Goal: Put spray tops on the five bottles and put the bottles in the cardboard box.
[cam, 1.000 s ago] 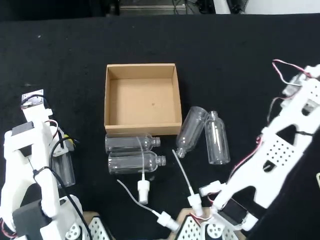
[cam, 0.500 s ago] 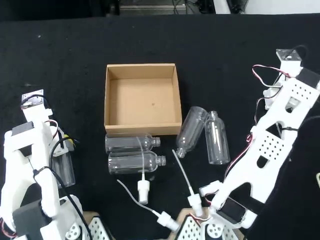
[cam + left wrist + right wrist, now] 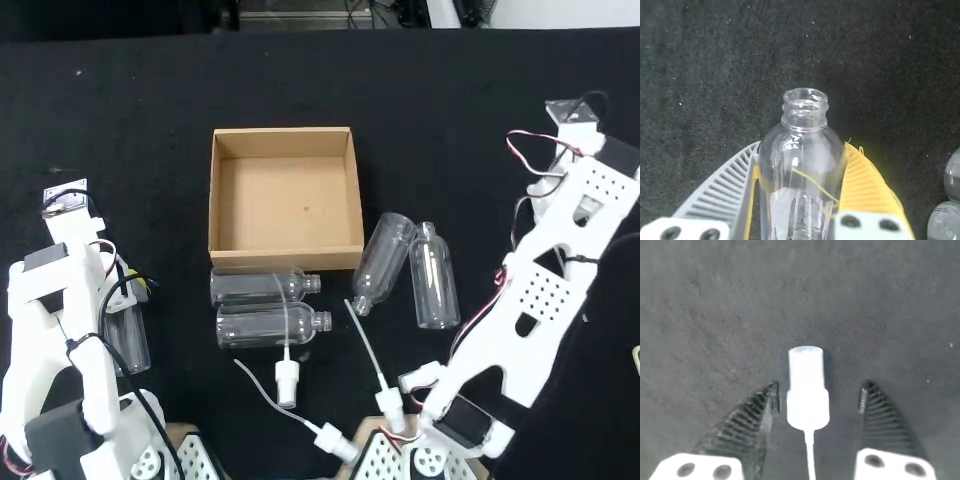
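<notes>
Between jaws of parted right tool [image 3: 818, 387], spray top [image 3: 807, 390], left tool [image 3: 802, 145] clamping bottle [image 3: 802, 170]

No text is readable on the cardboard box [image 3: 285, 260] or bottles [image 3: 265, 327].

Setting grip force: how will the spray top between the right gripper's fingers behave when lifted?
The spray top looks small and plastic, so probably light. Its thin tube likely flexes and trails. Lying on its round side inside the open right gripper, it may roll when nudged.
</notes>
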Controlling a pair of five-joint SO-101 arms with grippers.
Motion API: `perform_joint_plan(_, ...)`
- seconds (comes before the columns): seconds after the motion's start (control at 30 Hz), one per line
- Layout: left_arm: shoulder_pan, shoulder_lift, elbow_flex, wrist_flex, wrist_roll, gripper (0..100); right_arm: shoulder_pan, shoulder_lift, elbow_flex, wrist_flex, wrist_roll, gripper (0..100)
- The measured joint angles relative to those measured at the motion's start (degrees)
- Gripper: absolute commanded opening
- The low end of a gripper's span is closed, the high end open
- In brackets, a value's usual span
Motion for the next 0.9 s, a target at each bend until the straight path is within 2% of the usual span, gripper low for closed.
perform_joint_plan(0.13,0.0,0.0,0.0,0.0,0.0,3,0.9,0.0,3.5,0.0,2.5,22.0)
perform_joint_plan(0.43,0.0,0.0,0.0,0.0,0.0,3,0.9,0.0,3.6,0.0,0.5,20.8)
perform_joint_plan(0.57,0.0,0.0,0.0,0.0,0.0,3,0.9,0.0,3.6,0.0,0.5,11.9)
perform_joint_plan(0.67,0.0,0.0,0.0,0.0,0.0,3,1.1,0.0,3.6,0.0,0.5,1.6)
perform_joint_plan(0.8,0.0,0.0,0.0,0.0,0.0,3,1.1,0.0,3.3,0.0,0.3,1.0)
perform_joint_plan(0.9,0.0,0.0,0.0,0.0,0.0,3,1.1,-0.4,0.4,0.0,-2.6,1.1)
